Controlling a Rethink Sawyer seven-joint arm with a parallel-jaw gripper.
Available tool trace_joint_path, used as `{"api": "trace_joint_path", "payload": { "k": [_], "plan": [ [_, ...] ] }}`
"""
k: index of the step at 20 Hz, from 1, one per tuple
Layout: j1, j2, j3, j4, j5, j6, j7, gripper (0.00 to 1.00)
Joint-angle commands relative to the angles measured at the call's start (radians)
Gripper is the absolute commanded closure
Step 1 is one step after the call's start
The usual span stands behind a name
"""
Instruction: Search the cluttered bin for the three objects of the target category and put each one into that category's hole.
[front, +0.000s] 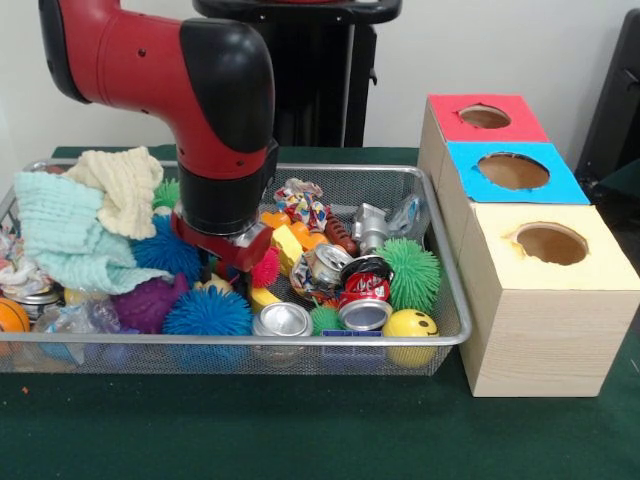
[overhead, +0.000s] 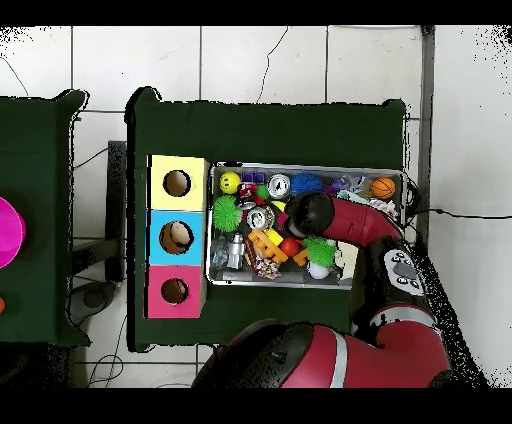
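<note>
Wire bin, cluttered; gripper lowered inside, jaws' state impossible to tell.
Contents: spiky balls, cans, cloths, smiley ball.

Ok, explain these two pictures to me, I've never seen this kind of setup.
It is one red and black robot arm working over a wire bin on a green table. One picture is taken across the table, the other looks straight down. The bin holds clutter: spiky balls, cans, cloths, a smiley ball. Beside it stand three boxes with holes on top: red, blue, yellow. The gripper is down among the clutter; I cannot tell whether it holds anything.
</note>
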Motion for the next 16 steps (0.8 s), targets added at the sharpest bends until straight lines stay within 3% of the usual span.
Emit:
{"api": "trace_joint_path", "payload": {
  "k": [1,7,8,16],
  "plan": [
    [-0.045,0.163,0.068,-0.062,-0.085,-0.121,-0.034,0.00],
    [-0.048,0.180,0.064,-0.082,-0.102,-0.125,-0.041,0.00],
    [-0.048,0.180,0.064,-0.082,-0.102,-0.122,-0.039,1.00],
    [-0.023,0.177,0.042,-0.086,-0.110,-0.123,-0.003,1.00]
  ]
}}
